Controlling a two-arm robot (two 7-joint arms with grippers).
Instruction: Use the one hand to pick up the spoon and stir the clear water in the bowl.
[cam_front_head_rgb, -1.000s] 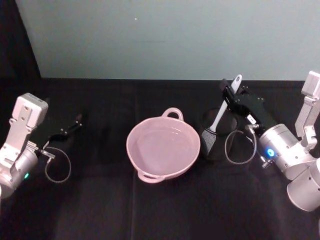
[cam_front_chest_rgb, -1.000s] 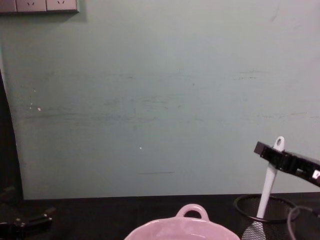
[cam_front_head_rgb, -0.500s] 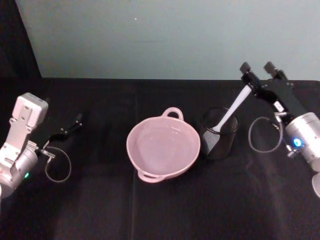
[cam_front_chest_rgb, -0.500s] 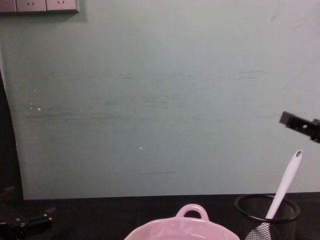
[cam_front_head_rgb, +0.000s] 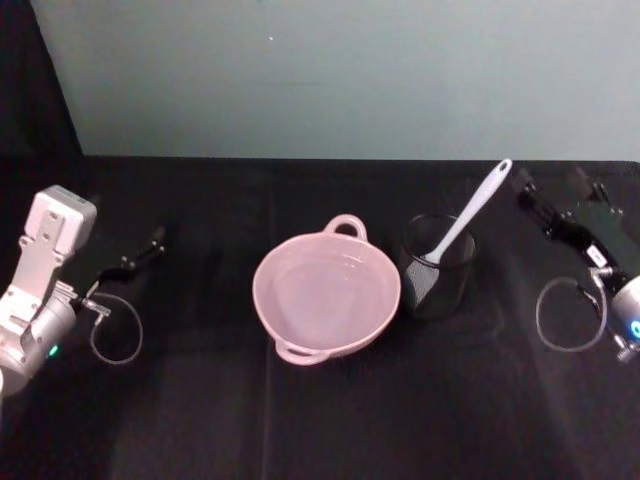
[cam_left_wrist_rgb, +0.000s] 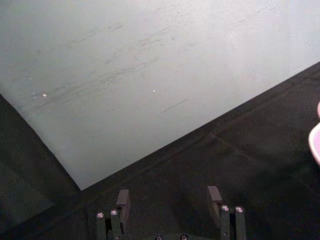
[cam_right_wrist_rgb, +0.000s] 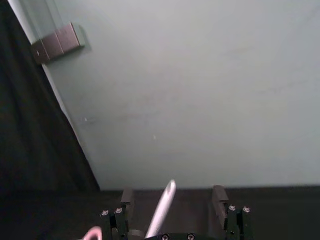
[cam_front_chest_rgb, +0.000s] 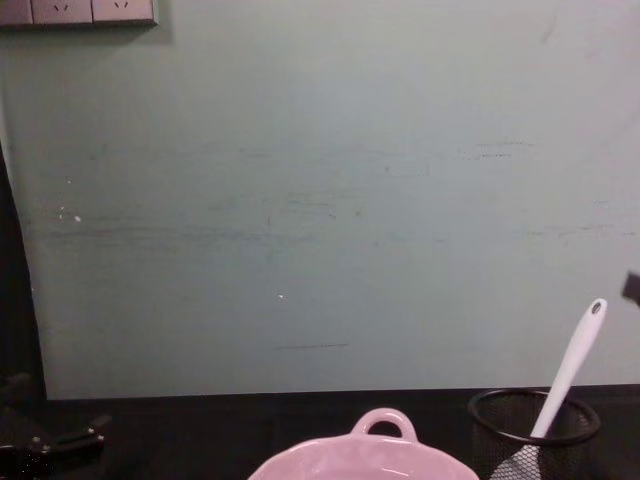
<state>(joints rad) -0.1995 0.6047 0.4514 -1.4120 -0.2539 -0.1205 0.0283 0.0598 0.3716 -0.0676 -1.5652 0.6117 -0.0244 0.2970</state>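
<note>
I have the right gripper (cam_front_head_rgb: 558, 190) at the right edge of the head view, fingers spread wide and holding nothing, apart from the spoon (cam_front_head_rgb: 468, 212). The spoon leans in the black wire-mesh cup (cam_front_head_rgb: 437, 266), right of centre, its handle tip pointing to the upper right toward my gripper. The pink bowl (cam_front_head_rgb: 327, 294) sits mid-frame, touching or just beside the cup, with the clear water (cam_front_head_rgb: 322, 292) showing as a faint sheen. My left gripper (cam_front_head_rgb: 128, 260) hovers at the left above the black tablecloth (cam_front_head_rgb: 300, 420), fingers parted and empty. My worry: the handle is thin and slanted, so a misjudged close could knock it sideways or tip the light cup against the bowl.
</note>
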